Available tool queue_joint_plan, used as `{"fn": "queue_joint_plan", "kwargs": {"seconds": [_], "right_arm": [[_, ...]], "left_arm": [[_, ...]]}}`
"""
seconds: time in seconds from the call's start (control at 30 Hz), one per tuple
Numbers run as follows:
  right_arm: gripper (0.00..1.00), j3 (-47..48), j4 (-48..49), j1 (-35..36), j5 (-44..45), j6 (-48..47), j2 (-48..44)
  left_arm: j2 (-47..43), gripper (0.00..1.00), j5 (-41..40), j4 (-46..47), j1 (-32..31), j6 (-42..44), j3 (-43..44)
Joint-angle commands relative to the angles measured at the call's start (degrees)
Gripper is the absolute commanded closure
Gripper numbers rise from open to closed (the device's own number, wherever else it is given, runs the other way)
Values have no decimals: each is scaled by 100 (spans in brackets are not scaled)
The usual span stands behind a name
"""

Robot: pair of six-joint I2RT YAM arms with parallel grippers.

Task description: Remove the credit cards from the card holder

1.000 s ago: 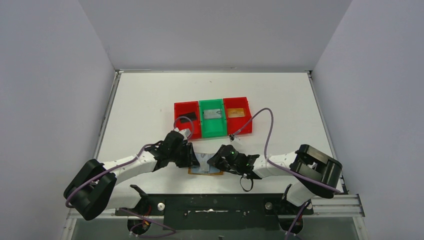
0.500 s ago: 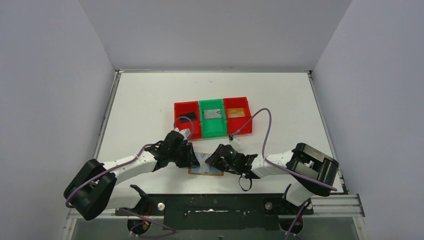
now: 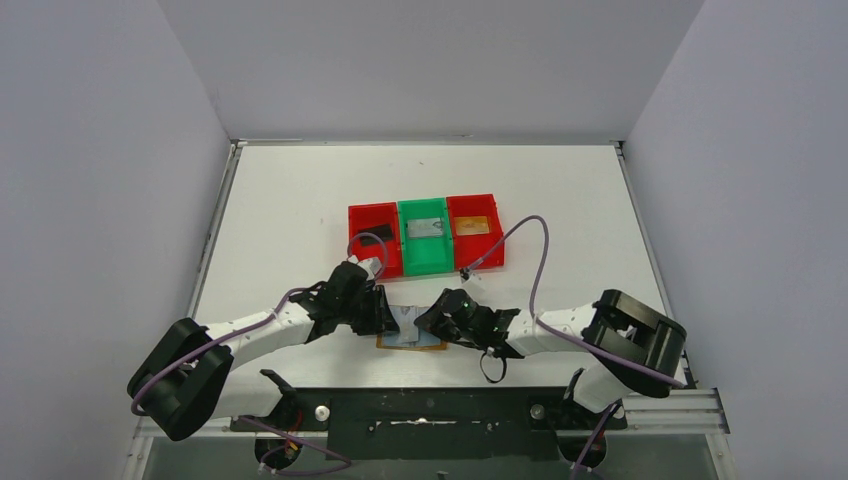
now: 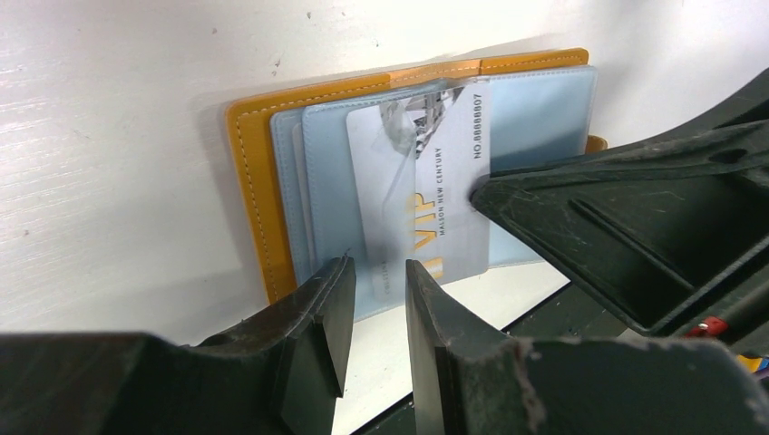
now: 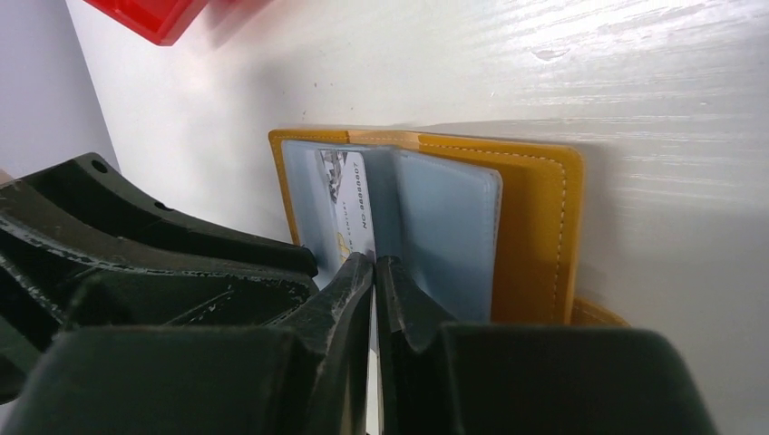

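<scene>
Orange-tan book-style card holder [image 4: 249,181] is laid open on the white table [image 3: 300,200], on the arm-base side of the red-and-green bin row [image 3: 424,235]. Jaws of the left gripper [image 4: 379,272] are seen narrowly apart over its pale blue-grey sleeve, with nothing gripped. Jaws of the right gripper [image 5: 374,263] are closed on the edge of the white VIP card [image 4: 444,208].

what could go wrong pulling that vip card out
1. The right gripper seems to pinch just an edge of the VIP card, so it may slip free.
2. The left gripper has its jaws apart at the card holder, so the holder may drag along to the right.
</scene>
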Motion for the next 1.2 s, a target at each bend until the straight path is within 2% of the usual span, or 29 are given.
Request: {"fn": "queue_joint_plan", "kwargs": {"seconds": [0.0,0.23,0.53,0.8,1.07,1.17], "right_arm": [[100,-117,-107,-36,449,-67,-380],[99,-222,95,-43,416,-129,-486],[85,-195,663,-42,146,-88,-135],[78,-400,1184,-59,52,-6,2],[78,-364,1095,-54,29,-14,137],[74,-248,782,-56,75,-41,170]], "left_arm": [[0,73,-119,-88,-25,90,10],[26,73,-94,-76,-24,88,13],[88,73,-35,-75,-25,94,22],[110,75,-27,-79,-26,107,22],[88,75,-27,-84,-29,98,13],[79,75,-27,-85,-29,97,5]]}}
